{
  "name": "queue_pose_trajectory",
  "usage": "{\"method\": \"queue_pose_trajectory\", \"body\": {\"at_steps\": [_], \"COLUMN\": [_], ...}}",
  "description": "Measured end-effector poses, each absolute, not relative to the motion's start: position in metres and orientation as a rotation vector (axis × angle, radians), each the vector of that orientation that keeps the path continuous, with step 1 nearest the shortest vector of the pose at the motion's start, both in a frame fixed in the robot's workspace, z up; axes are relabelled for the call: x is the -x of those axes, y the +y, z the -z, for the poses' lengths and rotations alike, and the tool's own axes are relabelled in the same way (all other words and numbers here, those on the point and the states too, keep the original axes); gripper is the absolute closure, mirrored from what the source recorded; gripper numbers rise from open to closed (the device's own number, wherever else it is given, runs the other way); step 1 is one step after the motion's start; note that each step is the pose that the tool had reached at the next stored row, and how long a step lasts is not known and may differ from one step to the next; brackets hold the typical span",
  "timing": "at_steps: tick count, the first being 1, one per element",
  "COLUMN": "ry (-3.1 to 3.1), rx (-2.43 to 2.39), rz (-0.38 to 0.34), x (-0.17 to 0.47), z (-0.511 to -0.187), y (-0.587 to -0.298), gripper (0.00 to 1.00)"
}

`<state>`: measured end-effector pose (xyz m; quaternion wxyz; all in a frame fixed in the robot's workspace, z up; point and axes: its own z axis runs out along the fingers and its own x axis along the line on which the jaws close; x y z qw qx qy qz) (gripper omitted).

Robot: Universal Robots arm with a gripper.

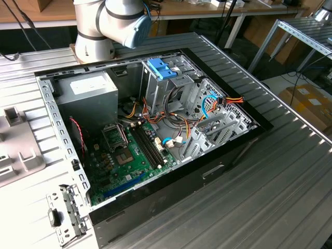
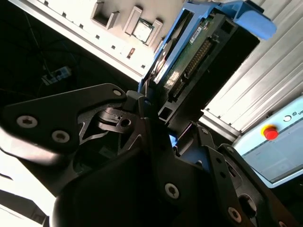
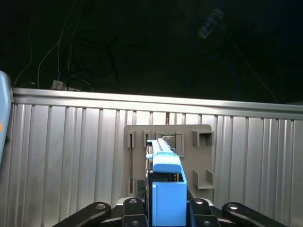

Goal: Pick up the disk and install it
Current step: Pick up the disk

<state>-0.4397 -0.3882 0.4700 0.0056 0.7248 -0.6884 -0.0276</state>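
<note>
within the pincer [image 3: 166, 213], clamped tight, the disk [image 2: 203, 52]; rigid, fairly weighty, likely shock-shy; best held by the blue carrier [image 3: 168, 198] flanks, off the connector pins [image 2: 196, 56].

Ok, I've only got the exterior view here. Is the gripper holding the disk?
Observer: Yes. In both wrist views the gripper is shut on the disk.
Operator: What is it pointing at?
Observer: In the first wrist view, a grey holder on the ribbed table lies past the disk's far end. I cannot tell whether they touch.
Operator: Which end is gripped?
Observer: In the second wrist view the blue tab is at the end away from the gripper, and a row of connector pins faces that camera.
</note>
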Motion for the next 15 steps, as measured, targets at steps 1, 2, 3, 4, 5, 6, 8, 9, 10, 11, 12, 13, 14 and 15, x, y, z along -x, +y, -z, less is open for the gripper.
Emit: {"method": "queue_pose_trajectory", "body": {"at_steps": [1,2,3,4,5,6,8,9,10,11,12,13,14,15], "ry": [-2.155,-2.155,-2.155,-2.155,-2.155,-2.155,-2.155,-2.155,-2.155,-2.155,-2.155,-2.155,-2.155,-2.155], "rx": [-2.269,-2.269,-2.269,-2.269,-2.269,-2.269,-2.269,-2.269,-2.269,-2.269,-2.269,-2.269,-2.269,-2.269], "rz": [0.086,0.086,0.086,0.086,0.086,0.086,0.086,0.086,0.086,0.086,0.086,0.086,0.086,0.086], "x": [0.440,0.440,0.439,0.439,0.439,0.439,0.439,0.439,0.439,0.439,0.439,0.439,0.439,0.439], "z": [-0.470,-0.470,-0.470,-0.470,-0.470,-0.470,-0.470,-0.470,-0.470,-0.470,-0.470,-0.470,-0.470,-0.470], "y": [-0.390,-0.391,-0.393,-0.394,-0.396,-0.397,-0.401,-0.402,-0.404,-0.405,-0.408,-0.410,-0.413,-0.415], "gripper": [0.64,0.64,0.64,0.64,0.64,0.64,0.64,0.64,0.64,0.64,0.64,0.64,0.64,0.64]}}
